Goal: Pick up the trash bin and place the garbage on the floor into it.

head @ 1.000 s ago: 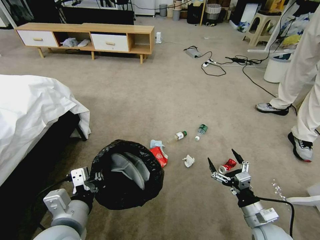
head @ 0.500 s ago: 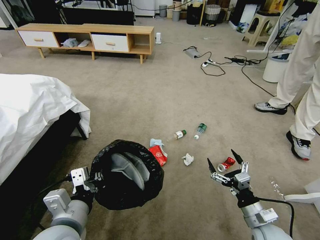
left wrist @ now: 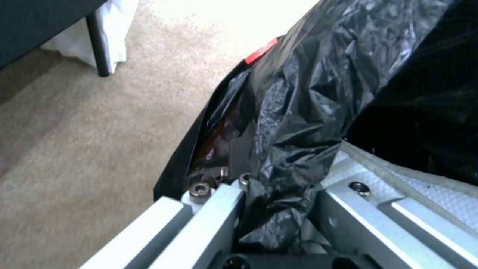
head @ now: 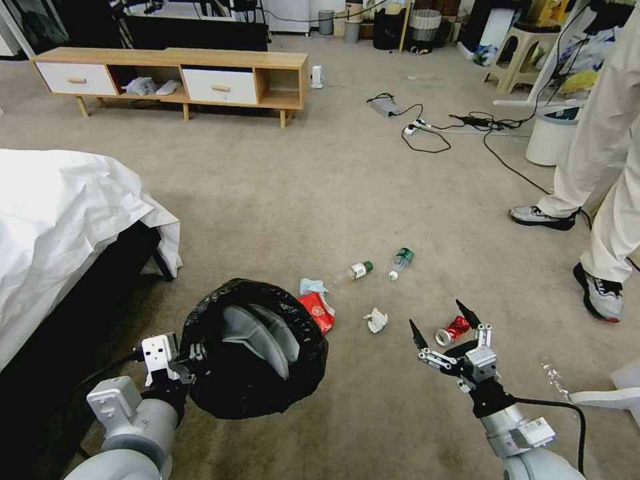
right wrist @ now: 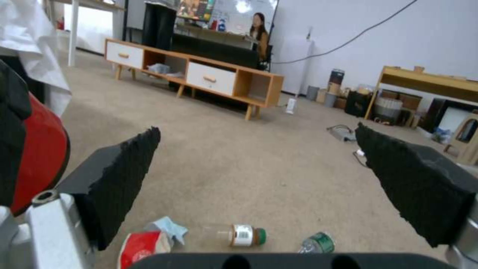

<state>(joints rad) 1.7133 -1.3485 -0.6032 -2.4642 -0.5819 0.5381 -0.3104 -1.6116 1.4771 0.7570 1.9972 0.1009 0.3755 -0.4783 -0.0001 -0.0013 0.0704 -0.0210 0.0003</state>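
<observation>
Floor (head: 320,187): our carpeted floor carries the garbage (head: 377,321), scattered beside the trash bin (head: 257,347).
Left gripper (left wrist: 269,209): fingers clamped on the bin's rim.
Right gripper (head: 445,319): fingers wide, empty, still at the same height over the can (head: 453,330).

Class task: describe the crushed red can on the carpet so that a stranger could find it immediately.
Start at the beige-grey carpet and find the right tool, open. The small crushed red metal can shows between its fingers, apart from the other litter, shinier than the red wrapper.
</observation>
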